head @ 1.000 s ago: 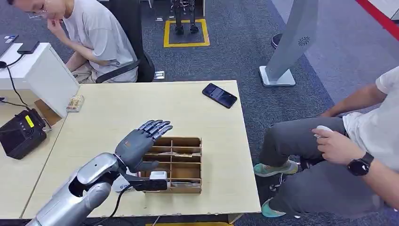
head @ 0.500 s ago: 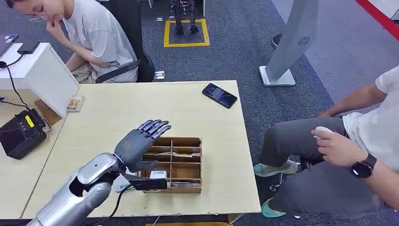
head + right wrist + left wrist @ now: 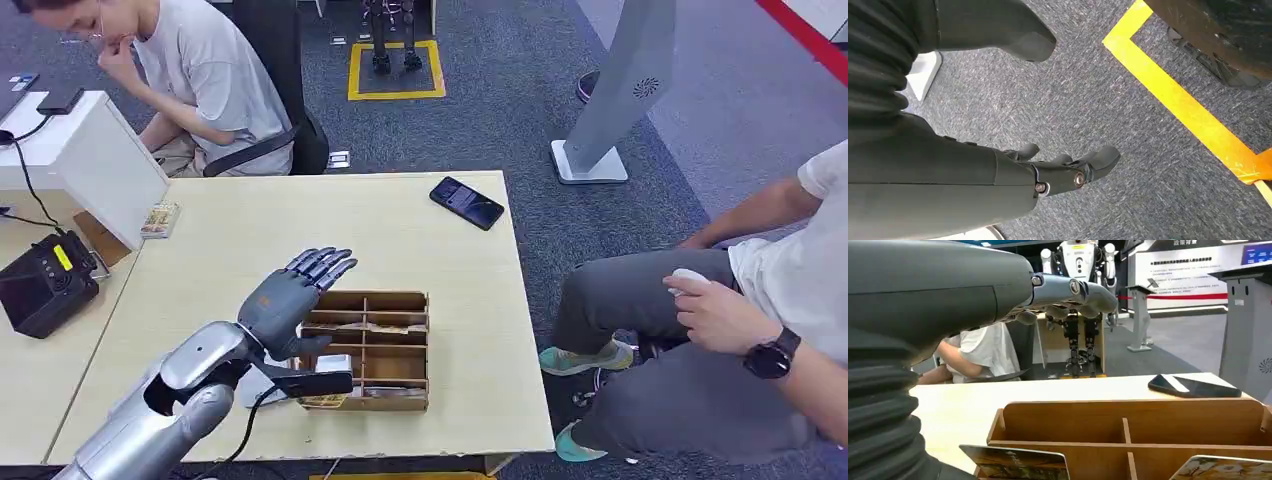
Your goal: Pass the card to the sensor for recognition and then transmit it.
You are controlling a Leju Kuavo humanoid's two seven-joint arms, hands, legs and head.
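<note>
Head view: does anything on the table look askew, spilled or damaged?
Nothing stands out. The wooden organizer sits square near the table's front edge with cards lying in its compartments. The left hand hovers open above it, and the phone lies flat.

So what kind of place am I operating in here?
Probably a robotics demo hall or showroom: another humanoid robot stands in a yellow floor marking, beside display boards and a kiosk stand.

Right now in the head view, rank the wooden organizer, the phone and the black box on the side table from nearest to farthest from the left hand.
1. Wooden organizer: right under and beside the left hand, at the table's near edge.
2. Phone: far right corner of the table.
3. Black box: on the side table, off to the left.
The phone and black box are close to call.
</note>
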